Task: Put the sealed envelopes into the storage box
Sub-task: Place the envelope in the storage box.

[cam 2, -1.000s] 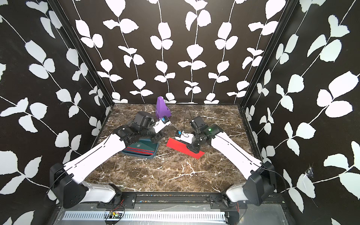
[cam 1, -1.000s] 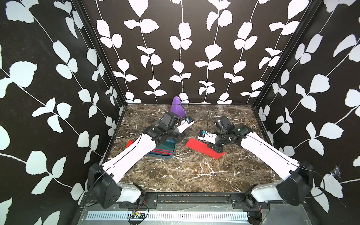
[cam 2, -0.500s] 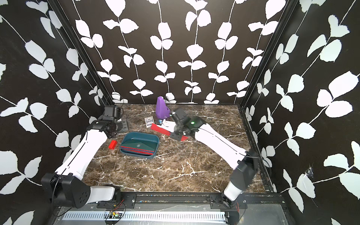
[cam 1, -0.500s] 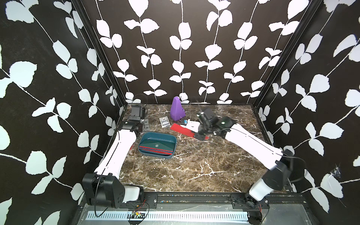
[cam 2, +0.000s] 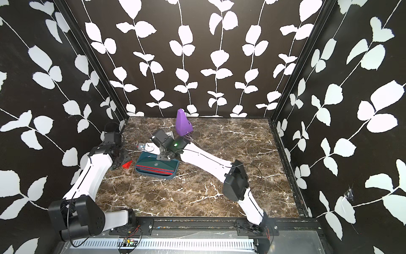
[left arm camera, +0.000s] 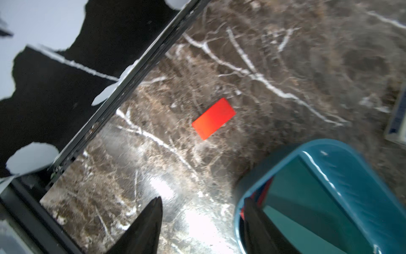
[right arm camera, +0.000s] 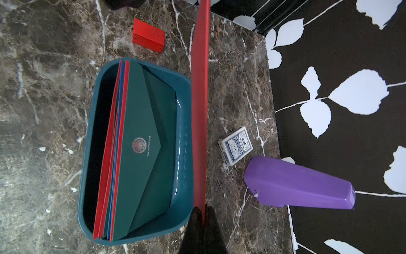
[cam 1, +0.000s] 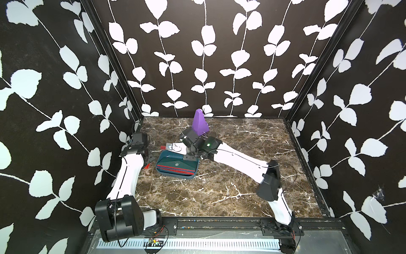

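Note:
The teal storage box (cam 1: 193, 170) (cam 2: 140, 170) sits left of centre. Several sealed envelopes (right arm camera: 140, 140) lie stacked in it, a dark green one on top and red and blue edges beside it. My right gripper (right arm camera: 203, 209) (cam 1: 168, 146) is shut on a red envelope (right arm camera: 200, 110). That envelope shows edge-on in the right wrist view and runs along the box's far rim (right arm camera: 184, 136), just outside it. My left gripper (left arm camera: 202, 198) (cam 2: 119, 160) stands open and empty over the marble at the box's left end. One of its fingers (left arm camera: 254, 220) is close to the box's corner.
A small red block (left arm camera: 213, 118) (cam 2: 127, 165) lies between the box and the left wall. A card pack (right arm camera: 236, 146) and a purple pyramid (cam 1: 200, 123) (right arm camera: 298, 187) stand behind the box. The left wall's frame (left arm camera: 131, 88) is close to my left arm.
My right gripper has lifted the red envelope off the table and carried it left to the box's far rim. My left arm has drawn back from over the box to the left wall.

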Action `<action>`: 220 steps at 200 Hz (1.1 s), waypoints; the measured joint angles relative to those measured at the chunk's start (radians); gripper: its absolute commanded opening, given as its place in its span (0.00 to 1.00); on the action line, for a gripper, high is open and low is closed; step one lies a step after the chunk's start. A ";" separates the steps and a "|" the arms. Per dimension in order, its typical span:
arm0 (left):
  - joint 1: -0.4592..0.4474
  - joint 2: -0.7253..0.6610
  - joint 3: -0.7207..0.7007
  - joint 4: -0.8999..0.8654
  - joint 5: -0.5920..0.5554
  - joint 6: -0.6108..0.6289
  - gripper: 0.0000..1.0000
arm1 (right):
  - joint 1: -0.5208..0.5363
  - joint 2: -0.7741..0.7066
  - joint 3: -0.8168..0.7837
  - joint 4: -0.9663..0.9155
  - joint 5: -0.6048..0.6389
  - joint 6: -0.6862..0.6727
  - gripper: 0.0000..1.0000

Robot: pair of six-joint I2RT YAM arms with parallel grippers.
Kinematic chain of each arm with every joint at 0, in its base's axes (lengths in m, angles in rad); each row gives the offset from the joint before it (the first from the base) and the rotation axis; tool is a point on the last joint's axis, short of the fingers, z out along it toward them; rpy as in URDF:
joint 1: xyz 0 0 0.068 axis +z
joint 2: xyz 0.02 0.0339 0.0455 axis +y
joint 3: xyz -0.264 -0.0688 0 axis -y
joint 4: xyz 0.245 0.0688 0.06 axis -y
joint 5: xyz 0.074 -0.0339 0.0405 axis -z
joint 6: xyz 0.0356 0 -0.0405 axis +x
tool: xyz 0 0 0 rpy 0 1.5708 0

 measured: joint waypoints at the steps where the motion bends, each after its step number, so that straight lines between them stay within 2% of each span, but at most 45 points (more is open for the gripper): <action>1: 0.002 0.000 -0.001 0.000 0.000 0.000 0.62 | 0.002 0.003 0.005 -0.001 0.000 0.000 0.00; 26: 0.034 -0.016 -0.033 0.001 0.002 -0.005 0.62 | 0.014 0.059 0.060 -0.013 0.000 0.000 0.00; 80: 0.047 -0.021 -0.040 0.002 0.002 0.000 0.61 | 0.015 0.135 0.068 -0.036 0.000 0.001 0.00; 195: 0.047 -0.047 -0.023 0.001 -0.012 0.057 0.61 | 0.018 0.182 0.078 -0.093 -0.005 0.025 0.00; 220: 0.047 -0.047 -0.016 0.000 -0.006 0.060 0.61 | 0.024 0.238 0.159 -0.121 0.009 0.049 0.00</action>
